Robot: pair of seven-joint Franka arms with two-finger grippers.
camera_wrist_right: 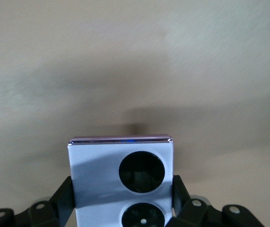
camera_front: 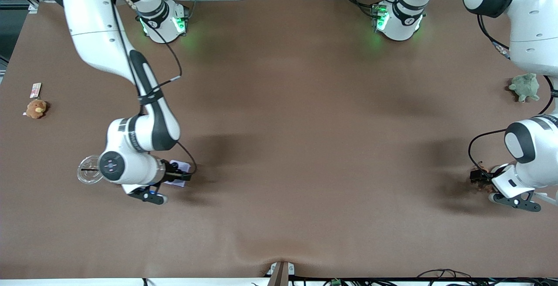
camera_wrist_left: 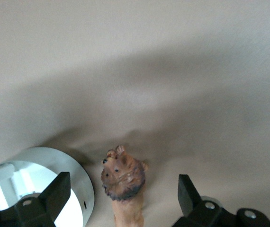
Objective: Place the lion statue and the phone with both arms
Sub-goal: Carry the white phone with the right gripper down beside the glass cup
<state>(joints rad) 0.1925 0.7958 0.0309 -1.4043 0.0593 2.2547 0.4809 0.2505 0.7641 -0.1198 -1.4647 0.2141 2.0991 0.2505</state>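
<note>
The small orange-brown lion statue (camera_wrist_left: 123, 182), cut off at the left wrist view's edge, stands on the brown table (camera_front: 305, 124) between the left gripper's (camera_wrist_left: 124, 191) spread, untouching fingers (camera_wrist_left: 186, 191). The pale-lavender square phone (camera_wrist_right: 123, 177), half hidden in front view, is clamped by the right gripper (camera_wrist_right: 122, 191) beside a clear plastic lid (camera_front: 87, 169).

The phone (camera_wrist_right: 121, 177) is showing a pale back with two large, round camera lenses; beneath it, the table (camera_front: 305, 103) is appearing matt brown.

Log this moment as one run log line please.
left gripper: open, straddling orange-brown lion statue | right gripper: shut on pale-lavender phone
</note>
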